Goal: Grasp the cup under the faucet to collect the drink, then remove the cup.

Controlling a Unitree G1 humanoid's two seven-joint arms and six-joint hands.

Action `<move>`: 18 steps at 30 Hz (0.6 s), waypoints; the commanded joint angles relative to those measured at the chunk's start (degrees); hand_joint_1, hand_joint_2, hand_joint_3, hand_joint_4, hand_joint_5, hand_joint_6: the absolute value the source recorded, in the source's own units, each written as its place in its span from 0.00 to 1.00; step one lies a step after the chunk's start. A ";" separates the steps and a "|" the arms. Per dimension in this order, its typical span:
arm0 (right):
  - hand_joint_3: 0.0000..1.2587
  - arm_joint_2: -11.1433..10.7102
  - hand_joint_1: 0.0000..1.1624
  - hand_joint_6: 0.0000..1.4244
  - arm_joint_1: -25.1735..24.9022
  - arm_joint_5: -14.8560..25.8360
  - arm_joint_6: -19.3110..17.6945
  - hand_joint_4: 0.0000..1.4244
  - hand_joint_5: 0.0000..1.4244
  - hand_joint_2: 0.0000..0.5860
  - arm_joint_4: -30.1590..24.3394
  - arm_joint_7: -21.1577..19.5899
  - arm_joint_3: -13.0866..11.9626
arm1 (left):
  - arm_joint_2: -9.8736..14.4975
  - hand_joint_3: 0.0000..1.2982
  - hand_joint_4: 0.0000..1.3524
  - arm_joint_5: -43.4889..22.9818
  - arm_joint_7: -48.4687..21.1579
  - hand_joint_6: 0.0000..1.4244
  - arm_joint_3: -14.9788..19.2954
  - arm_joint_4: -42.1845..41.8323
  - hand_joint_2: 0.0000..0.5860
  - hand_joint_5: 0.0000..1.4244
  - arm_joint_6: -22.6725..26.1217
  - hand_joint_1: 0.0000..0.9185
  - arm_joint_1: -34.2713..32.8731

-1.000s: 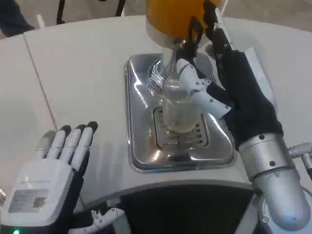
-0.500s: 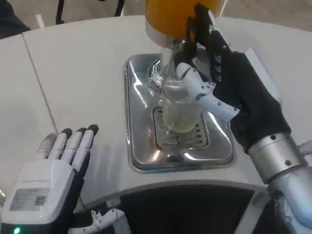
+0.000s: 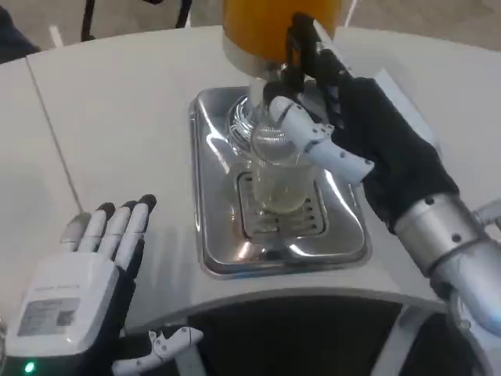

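Clear plastic, that cup (image 3: 275,174), standing on the slotted grate of the steel drip tray (image 3: 205,196) right beneath the orange dispenser (image 3: 270,25). Your right hand (image 3: 356,141) is open above it, thumb across the near side, fingers reaching up behind by the black tap lever (image 3: 295,48). Your left hand (image 3: 86,274) hovers over the white table (image 3: 117,110), fingers spread, holding nothing. Bare tabletop lies left of the tray; the table's curved edge runs close below it.
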 commanded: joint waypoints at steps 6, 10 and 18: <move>0.01 -3.95 0.35 0.01 -5.67 1.55 6.52 0.00 0.00 0.83 1.63 5.30 5.16 | -0.26 0.00 0.00 -0.78 1.02 0.00 0.07 1.67 0.19 0.00 -1.23 0.27 -0.24; 0.02 -6.74 0.31 0.01 -8.88 2.15 7.84 0.00 0.00 0.81 3.05 9.00 7.74 | -0.22 0.00 0.00 -1.16 1.10 0.00 0.34 2.16 0.18 0.00 -1.74 0.26 -0.30; 0.04 -15.51 0.24 0.04 -13.39 -9.55 8.09 0.00 0.00 0.81 -0.92 11.84 17.29 | -0.16 0.00 0.00 -2.31 0.83 0.00 0.22 3.94 0.13 0.00 -2.06 0.10 -1.57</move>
